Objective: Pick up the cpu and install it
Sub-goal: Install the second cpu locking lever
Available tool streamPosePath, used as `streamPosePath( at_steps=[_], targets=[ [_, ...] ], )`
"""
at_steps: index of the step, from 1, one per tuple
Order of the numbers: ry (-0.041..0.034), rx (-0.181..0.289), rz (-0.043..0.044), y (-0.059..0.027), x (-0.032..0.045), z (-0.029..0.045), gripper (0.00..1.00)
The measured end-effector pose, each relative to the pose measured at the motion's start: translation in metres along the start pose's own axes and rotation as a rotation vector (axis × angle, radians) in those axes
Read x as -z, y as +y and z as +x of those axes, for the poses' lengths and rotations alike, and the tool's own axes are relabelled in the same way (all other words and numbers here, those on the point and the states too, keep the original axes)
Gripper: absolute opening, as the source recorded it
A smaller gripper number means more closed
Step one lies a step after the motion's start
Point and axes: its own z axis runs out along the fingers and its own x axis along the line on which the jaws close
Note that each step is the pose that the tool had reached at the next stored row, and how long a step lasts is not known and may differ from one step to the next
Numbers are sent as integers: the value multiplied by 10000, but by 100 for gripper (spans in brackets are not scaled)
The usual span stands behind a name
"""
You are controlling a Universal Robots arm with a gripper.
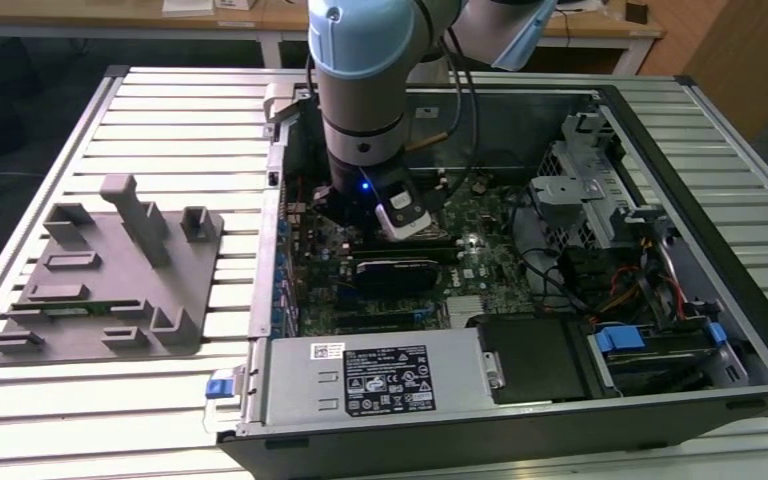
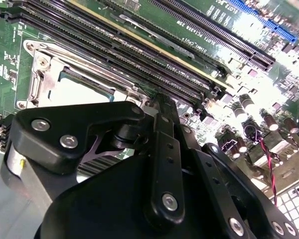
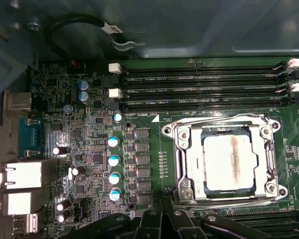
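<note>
Silvery and square, the cpu (image 3: pixel 233 163) lies flat inside the metal socket frame (image 3: pixel 182 164) on the green motherboard (image 3: pixel 89 144); in the first wrist view a pale streak runs down the middle of its top, and the frame's retaining plate borders it on all sides. In the second wrist view the cpu (image 2: pixel 79 89) shows as a pale surface in the same frame, partly hidden behind the tool's black linkage. The tool (image 2: pixel 162 107) hangs just above the board, close beside the socket, with nothing visibly held; its fingers are closed. Long black memory slots (image 3: pixel 204 79) run parallel along one side of the socket, their white latches at the ends.

In the exterior view the arm (image 1: pixel 371 90) reaches straight down into the open computer case (image 1: pixel 704 300), which lies on its side on a slatted metal counter (image 1: pixel 37 140). A grey metal box with a white label (image 1: pixel 371 375) occupies the near edge of the case. A grey moulded fixture (image 1: pixel 104 290) sits on the counter toward the exterior view's left, well apart from the case.
</note>
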Motion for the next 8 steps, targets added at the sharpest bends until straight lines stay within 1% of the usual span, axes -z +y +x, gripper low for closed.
streamPosePath(
  at_steps=[4, 8],
  targets=[
    [3, -3, -10, -2, -16, 2, 11],
    [12, -2, -8, -1, -17, 0, 11]
  ],
)
